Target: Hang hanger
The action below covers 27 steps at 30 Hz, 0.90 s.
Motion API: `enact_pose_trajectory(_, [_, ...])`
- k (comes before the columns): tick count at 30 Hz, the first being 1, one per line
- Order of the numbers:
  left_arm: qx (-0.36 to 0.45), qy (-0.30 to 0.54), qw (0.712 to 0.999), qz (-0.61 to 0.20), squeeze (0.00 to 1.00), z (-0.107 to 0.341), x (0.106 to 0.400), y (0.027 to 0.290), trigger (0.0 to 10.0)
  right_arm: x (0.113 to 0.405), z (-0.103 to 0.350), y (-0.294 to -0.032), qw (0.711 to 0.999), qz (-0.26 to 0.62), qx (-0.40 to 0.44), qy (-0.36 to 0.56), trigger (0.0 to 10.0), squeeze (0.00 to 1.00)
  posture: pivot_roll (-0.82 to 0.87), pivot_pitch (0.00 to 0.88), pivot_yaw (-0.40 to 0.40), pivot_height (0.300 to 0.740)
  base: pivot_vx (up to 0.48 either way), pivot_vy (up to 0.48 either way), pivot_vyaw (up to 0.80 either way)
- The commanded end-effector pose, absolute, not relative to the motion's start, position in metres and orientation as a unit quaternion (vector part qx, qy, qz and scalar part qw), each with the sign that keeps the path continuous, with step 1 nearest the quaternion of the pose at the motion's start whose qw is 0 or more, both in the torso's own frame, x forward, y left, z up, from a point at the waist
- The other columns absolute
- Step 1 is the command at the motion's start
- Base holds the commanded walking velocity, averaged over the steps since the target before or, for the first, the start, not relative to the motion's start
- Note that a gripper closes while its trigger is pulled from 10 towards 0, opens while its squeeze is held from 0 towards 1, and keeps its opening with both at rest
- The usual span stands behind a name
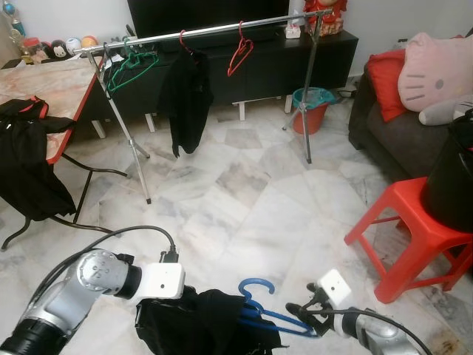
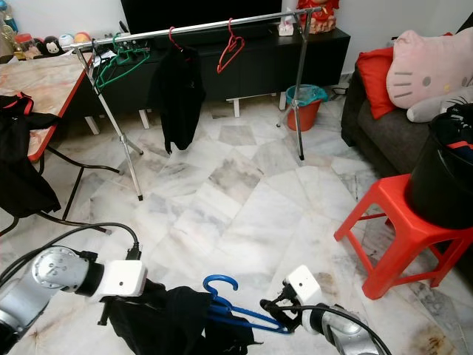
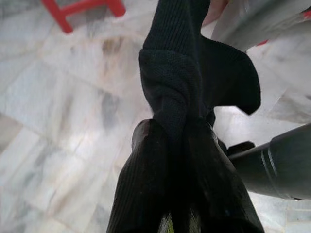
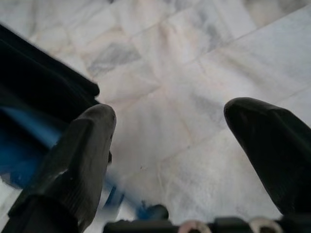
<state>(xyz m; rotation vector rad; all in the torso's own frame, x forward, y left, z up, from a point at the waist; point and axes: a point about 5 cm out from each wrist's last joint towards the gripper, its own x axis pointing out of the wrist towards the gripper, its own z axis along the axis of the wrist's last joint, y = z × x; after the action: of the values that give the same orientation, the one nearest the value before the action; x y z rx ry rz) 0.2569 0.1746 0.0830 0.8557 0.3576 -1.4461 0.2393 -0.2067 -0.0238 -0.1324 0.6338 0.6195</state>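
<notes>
Blue hanger (image 1: 267, 313) with one black garment (image 1: 199, 323) hangs low before me; my left gripper (image 3: 177, 160) pinches the cloth, my right gripper (image 4: 170, 141) gapes beside the hanger's end, both arms bent inward.

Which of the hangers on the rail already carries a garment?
The red hanger near the middle of the rail, with a black garment hanging from it. The green hangers and the other red hanger are bare.

even, bright indoor light; the glossy pale marble floor (image 1: 251, 207) shows soft sheen. head views sharp. right wrist view is blurred close up, the blue plastic hanger (image 4: 29, 141) smeared.
</notes>
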Motion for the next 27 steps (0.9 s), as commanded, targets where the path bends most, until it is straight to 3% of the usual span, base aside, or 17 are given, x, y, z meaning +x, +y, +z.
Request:
enact_pose_trajectory(1, [0.399, 0.158, 0.657, -0.62, 0.0, 0.083, 0.265, 0.178, 10.0, 0.249, -0.014, -0.21, 0.911, 0.294, -0.057, 0.283, 10.0, 0.0, -0.17, 0.0, 0.063, 0.74, 0.0, 0.0, 0.0])
enact_pose_trajectory(10, [0.397, 0.17, 0.668, -0.606, 0.0, 0.069, 0.275, 0.171, 10.0, 0.271, 0.017, -0.22, 0.92, 0.306, -0.098, 0.224, 10.0, 0.0, -0.17, 0.0, 0.055, 0.74, 0.0, 0.0, 0.0])
enact_pose_trajectory(19, [0.375, 0.173, 0.679, -0.606, 0.0, 0.082, 0.297, 0.161, 10.0, 0.279, 0.042, -0.21, 0.909, 0.378, -0.051, 0.171, 10.0, 0.0, -0.17, 0.0, 0.053, 0.74, 0.0, 0.0, 0.0])
enact_pose_trajectory(22, [0.354, 0.182, 0.675, -0.622, 0.0, 0.087, 0.299, 0.159, 10.0, 0.278, 0.043, -0.208, 0.899, 0.397, -0.044, 0.177, 10.0, 0.0, -0.17, 0.0, 0.054, 0.74, 0.0, 0.0, 0.0])
enact_pose_trajectory(27, [0.334, 0.187, 0.67, -0.636, 0.0, 0.099, 0.305, 0.156, 10.0, 0.262, 0.037, -0.205, 0.857, 0.466, -0.064, 0.212, 10.0, 0.0, -0.17, 0.0, 0.048, 0.74, 0.0, 0.0, 0.0])
